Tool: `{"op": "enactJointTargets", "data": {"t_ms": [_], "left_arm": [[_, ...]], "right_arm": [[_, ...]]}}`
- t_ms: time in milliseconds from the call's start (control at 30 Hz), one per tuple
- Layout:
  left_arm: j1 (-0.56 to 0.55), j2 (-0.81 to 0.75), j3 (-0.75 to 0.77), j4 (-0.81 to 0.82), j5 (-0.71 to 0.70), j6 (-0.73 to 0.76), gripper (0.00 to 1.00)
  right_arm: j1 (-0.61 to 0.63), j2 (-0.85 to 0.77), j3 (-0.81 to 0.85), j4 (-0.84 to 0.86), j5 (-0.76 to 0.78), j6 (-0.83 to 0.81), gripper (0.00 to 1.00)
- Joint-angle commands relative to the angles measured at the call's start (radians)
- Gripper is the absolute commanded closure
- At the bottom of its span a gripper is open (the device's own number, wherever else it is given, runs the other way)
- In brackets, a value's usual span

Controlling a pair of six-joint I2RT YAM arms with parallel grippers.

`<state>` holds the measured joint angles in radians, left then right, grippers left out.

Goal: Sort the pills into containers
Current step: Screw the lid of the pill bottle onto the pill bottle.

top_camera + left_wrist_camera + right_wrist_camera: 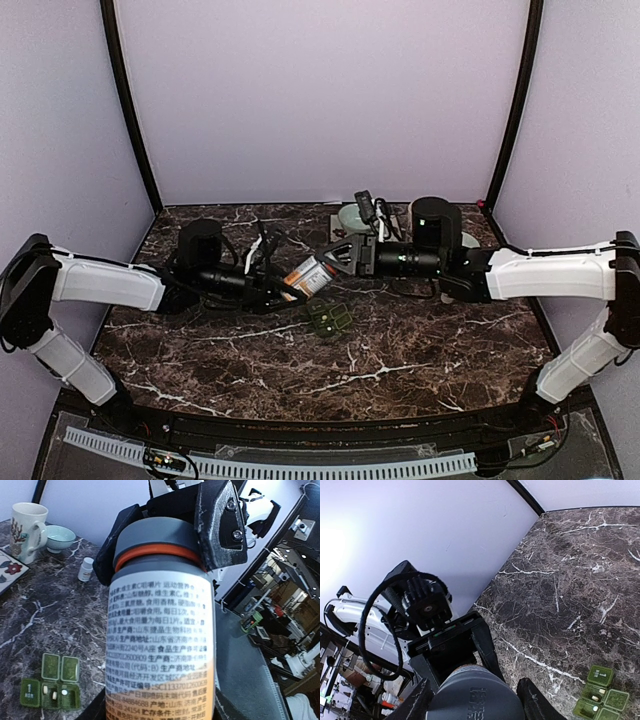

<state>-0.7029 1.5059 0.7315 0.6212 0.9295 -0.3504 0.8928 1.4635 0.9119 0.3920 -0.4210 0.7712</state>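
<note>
We're early, we reckon: left gripper [288,291] clamps the bottle [308,275], right gripper [336,261] pinches its cap [157,537], still on, centre of the top view; organiser [329,318] sits on the table [430,350] just below, 3 pills [54,694] in, more to sort.

The desk [400,350] is dark brown marble with white veins, walled at the back and sides. Near its middle lies a small green pill organiser [330,318], standing flat, with two lids folded open and one marked lid shut. Toward the back stand a pale green bowl [59,537] and a flowered mug [27,530] close together. A small white bottle [87,569] stands upright nearby, and a flowered plate [7,572] lies beside the mug.
</note>
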Motion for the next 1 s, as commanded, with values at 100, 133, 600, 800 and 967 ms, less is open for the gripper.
{"op": "enactJointTargets", "data": {"t_ms": [100,133,600,800,967], "left_arm": [[-0.085,-0.157,0.068,-0.01,-0.352,0.222,1.0],[-0.089,-0.175,0.06,-0.006,-0.402,0.236,1.0],[-0.239,-0.223,0.023,0.12,-0.997,0.52,1.0],[-0.326,-0.18,0.002,0.296,-1.221,0.657,1.0],[-0.365,-0.135,0.004,0.404,-1.31,0.752,1.0]], "right_arm": [[0.059,0.068,0.06,-0.226,-0.014,0.08,0.82],[0.061,0.067,0.065,-0.252,-0.004,0.089,0.83],[0.082,0.06,0.084,-0.39,0.115,0.27,0.99],[0.094,0.067,0.08,-0.391,0.17,0.375,1.0],[0.115,0.085,0.137,-0.435,0.239,0.398,1.0]]}}
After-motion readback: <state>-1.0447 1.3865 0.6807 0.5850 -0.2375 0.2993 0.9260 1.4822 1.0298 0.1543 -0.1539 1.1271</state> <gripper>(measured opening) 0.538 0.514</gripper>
